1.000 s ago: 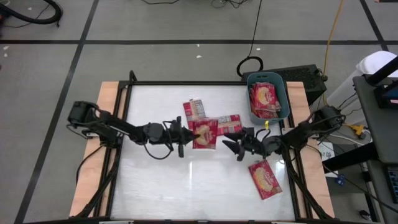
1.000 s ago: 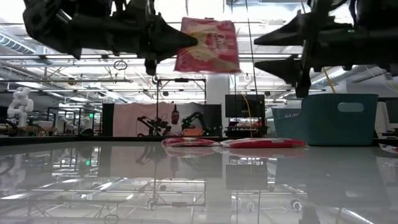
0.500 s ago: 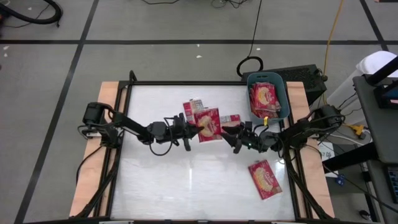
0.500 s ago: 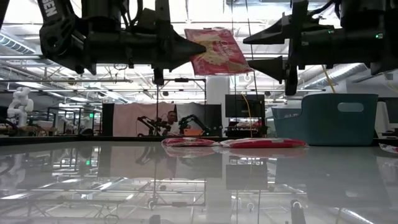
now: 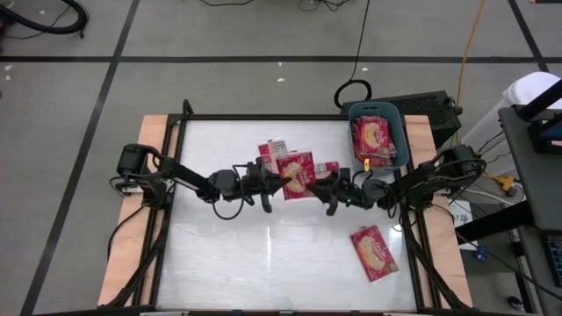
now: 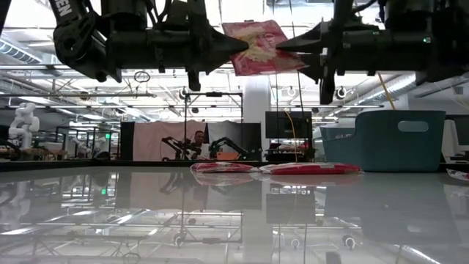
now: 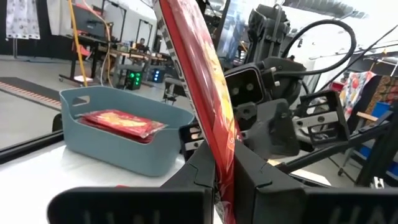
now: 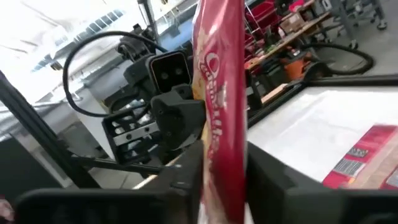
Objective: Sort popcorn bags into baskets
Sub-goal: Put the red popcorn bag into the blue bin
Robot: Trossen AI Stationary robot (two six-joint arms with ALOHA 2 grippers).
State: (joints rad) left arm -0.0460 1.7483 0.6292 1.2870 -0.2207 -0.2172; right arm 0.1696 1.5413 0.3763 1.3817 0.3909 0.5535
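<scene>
One red popcorn bag [image 5: 300,171] [image 6: 258,45] hangs in the air above the table's middle, between my two grippers. My left gripper [image 5: 278,180] [image 6: 240,45] is shut on its left edge. My right gripper [image 5: 321,185] [image 6: 284,45] is closing on its right edge. The teal basket [image 5: 404,140] [image 6: 399,139] stands at the far right with popcorn bags [image 5: 372,140] lying in it. Two more bags [image 5: 274,153] [image 5: 327,167] lie flat on the table under the held one, and another bag [image 5: 375,253] lies near the right edge. My left gripper pinches the bag's left edge [image 7: 219,163] between its two fingers. It comes in level from the table's left. The bag is lifted clear of the table and tilted. My right gripper is closing its two fingers on the opposite, right edge [image 8: 217,163]. It comes in level from the table's right, facing my left gripper.
The glossy white table [image 5: 263,263] has wooden side rails [image 5: 154,140] and a black frame. The near left part of the table shows bare. A dark box [image 5: 430,110] and cables lie behind the basket.
My right gripper has moved toward the table's left and up to the held bag, and is closing on its right edge. My left gripper has carried the bag a little toward the far right; the bag has tipped from hanging upright to a flatter slant.
</scene>
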